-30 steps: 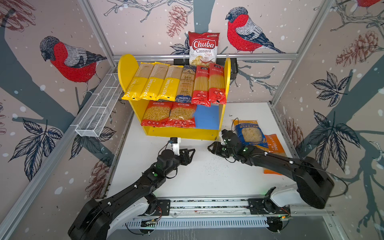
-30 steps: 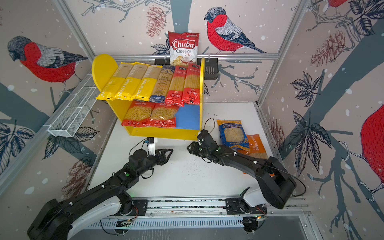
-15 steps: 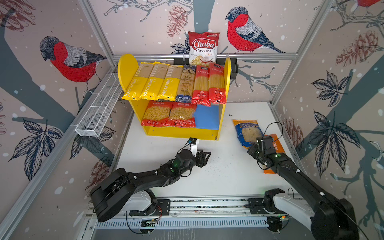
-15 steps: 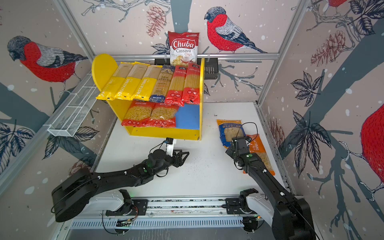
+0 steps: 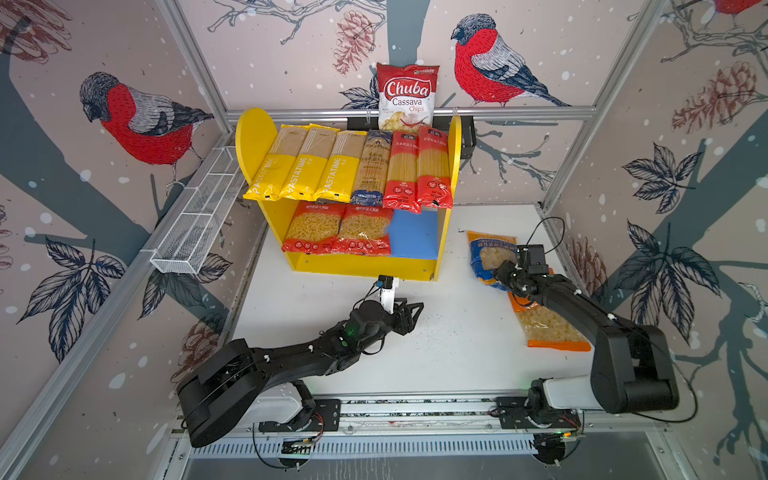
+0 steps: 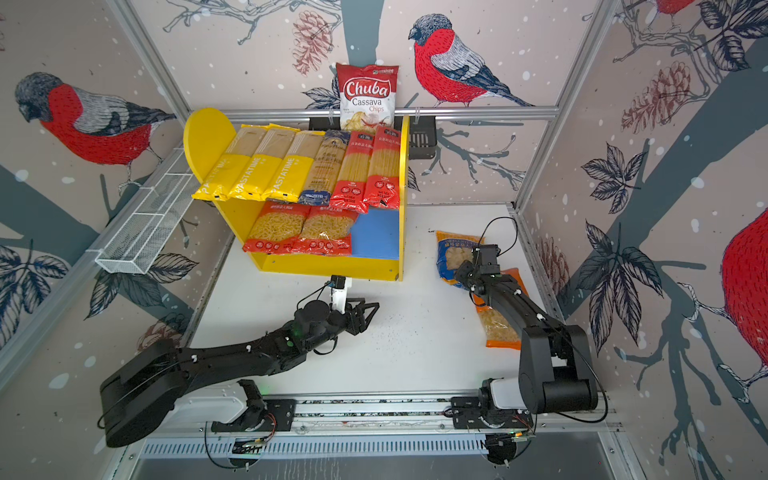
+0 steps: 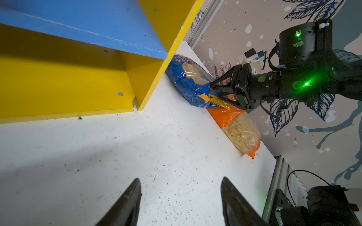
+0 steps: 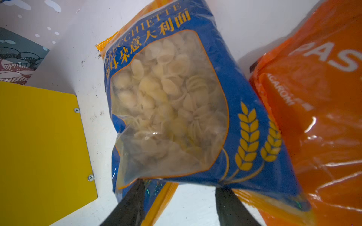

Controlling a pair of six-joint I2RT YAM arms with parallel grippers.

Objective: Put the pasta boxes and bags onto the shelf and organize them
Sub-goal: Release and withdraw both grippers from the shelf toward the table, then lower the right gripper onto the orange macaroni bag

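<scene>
1. Two fingers of my right hand [image 7: 215, 91] stand apart at the near end of the blue bag [image 8: 168, 101], one on either side of its crimped seam. They are not clamped, and bare tabletop [image 5: 457, 353] shows between them in my wrist view. I judge this the start of a pick. Taking the bag by its end should let it slide onto a board flat.
2. Whether the pads already touch the film I cannot tell. In both top views my own wrist covers the fingertips.
3. Just beside the blue bag lies the orange bag [image 5: 544, 324]. Its far end meets the blue bag's seam, but my forearm crosses it, so which one lies on top is hard to read.
4. My left hand [image 5: 415, 318] hovers low over the tabletop in front of the shelf [image 5: 361, 266], fingers spread and empty. I think it is held there to leave the right arm a free path.
5. On the blue board [image 5: 415, 235] two red bags [image 5: 338, 228] sit side by side toward my left. The bare part is on the side nearest the blue bag, so it is the likely slot.
6. Six long packs [image 5: 340, 166] lie side by side on the upper tier. They overhang its front edge and hide the board beneath entirely.
7. Behind the shelf stands a chips bag [image 5: 407, 95], with its foot cut off by the packs. What holds it up I cannot make out.
</scene>
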